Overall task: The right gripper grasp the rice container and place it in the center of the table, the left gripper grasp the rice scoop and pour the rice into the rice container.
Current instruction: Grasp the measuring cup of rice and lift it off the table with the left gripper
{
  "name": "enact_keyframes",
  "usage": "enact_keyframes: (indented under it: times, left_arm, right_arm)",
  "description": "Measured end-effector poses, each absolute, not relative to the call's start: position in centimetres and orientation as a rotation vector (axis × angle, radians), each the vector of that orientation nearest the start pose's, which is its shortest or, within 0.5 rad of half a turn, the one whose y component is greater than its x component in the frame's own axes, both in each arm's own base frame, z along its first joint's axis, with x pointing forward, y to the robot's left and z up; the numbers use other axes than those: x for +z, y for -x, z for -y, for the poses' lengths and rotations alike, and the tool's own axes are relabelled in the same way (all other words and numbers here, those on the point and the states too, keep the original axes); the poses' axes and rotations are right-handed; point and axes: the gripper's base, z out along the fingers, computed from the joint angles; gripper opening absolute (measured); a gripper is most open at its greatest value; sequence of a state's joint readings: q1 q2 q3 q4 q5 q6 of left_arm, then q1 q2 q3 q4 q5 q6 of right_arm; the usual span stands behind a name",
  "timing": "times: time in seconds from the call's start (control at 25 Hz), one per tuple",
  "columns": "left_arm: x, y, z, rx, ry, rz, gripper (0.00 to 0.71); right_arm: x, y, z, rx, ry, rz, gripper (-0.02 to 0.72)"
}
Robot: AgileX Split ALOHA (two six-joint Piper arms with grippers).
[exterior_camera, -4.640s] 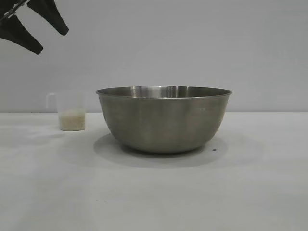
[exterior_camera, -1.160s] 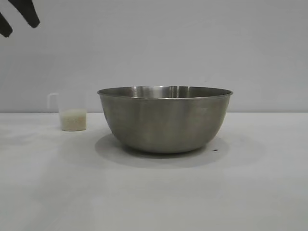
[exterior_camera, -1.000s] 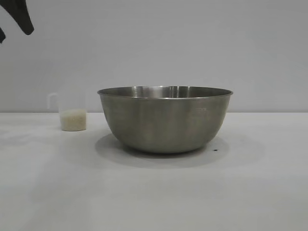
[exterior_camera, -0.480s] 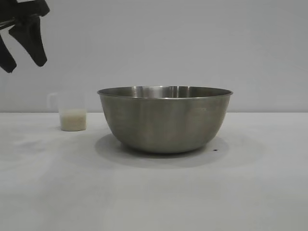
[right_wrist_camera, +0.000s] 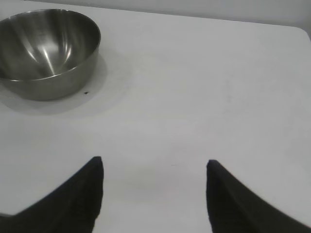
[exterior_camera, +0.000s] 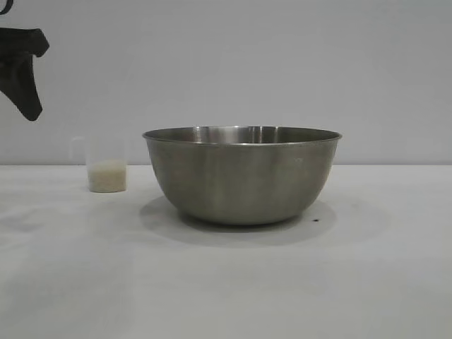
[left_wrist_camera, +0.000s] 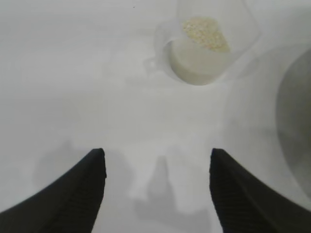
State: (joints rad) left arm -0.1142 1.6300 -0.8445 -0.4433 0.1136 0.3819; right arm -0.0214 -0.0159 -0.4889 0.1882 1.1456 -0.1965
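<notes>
The steel rice container (exterior_camera: 241, 175) stands upright in the middle of the white table (exterior_camera: 226, 282); it also shows in the right wrist view (right_wrist_camera: 46, 48). The clear rice scoop (exterior_camera: 103, 164) stands to its left and farther back, with white rice (exterior_camera: 107, 176) in its bottom. In the left wrist view the rice scoop (left_wrist_camera: 204, 43) lies ahead of my open left gripper (left_wrist_camera: 156, 155), apart from it. That left gripper (exterior_camera: 21, 78) hangs high at the far left edge, above and left of the scoop. My right gripper (right_wrist_camera: 154, 162) is open over bare table, well away from the bowl.
A small dark speck (exterior_camera: 315, 219) lies on the table by the bowl's right base. A plain grey wall (exterior_camera: 282, 70) stands behind the table. The table's far corner (right_wrist_camera: 303, 34) shows in the right wrist view.
My left gripper has come down from the top left corner and now hangs lower at the left edge. Bowl and scoop have not moved.
</notes>
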Motion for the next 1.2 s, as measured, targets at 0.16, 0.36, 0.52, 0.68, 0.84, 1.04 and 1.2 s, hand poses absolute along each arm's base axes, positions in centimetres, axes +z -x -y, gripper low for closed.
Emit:
enact_keyframes:
  times: [0.16,0.36,0.52,0.68,0.84,1.04,1.2]
  left_arm:
    - [19.5,-32.5,4.0,-0.111,-0.095,-2.329,0.387]
    - [19.0,-32.2,3.6,-0.067,-0.075,-2.283,0.387]
    - [17.9,-31.4,3.0,-0.013,-0.048,-2.245,0.387]
    - [17.3,-30.7,2.5,0.029,-0.01,-2.185,0.387]
    - [17.1,-31.0,2.8,0.005,-0.047,-2.123,0.387]
    - [15.7,-31.5,3.2,-0.04,-0.064,-2.111,0.387]
    - [14.5,-32.0,3.6,-0.054,-0.115,-2.096,0.387]
  right_arm:
    - [26.9,1.0,-1.6,0.098,0.203,-2.101,0.403]
    - [26.9,1.0,-1.6,0.098,0.203,-2.101,0.403]
    - [26.9,1.0,-1.6,0.098,0.204,-2.101,0.403]
    - [26.9,1.0,-1.6,0.098,0.204,-2.101,0.403]
    - [26.9,1.0,-1.6,0.098,0.204,-2.101,0.403]
    - [26.9,1.0,-1.6,0.098,0.204,-2.101,0.403]
    - [26.9,1.0,-1.6,0.098,0.204,-2.101,0.403]
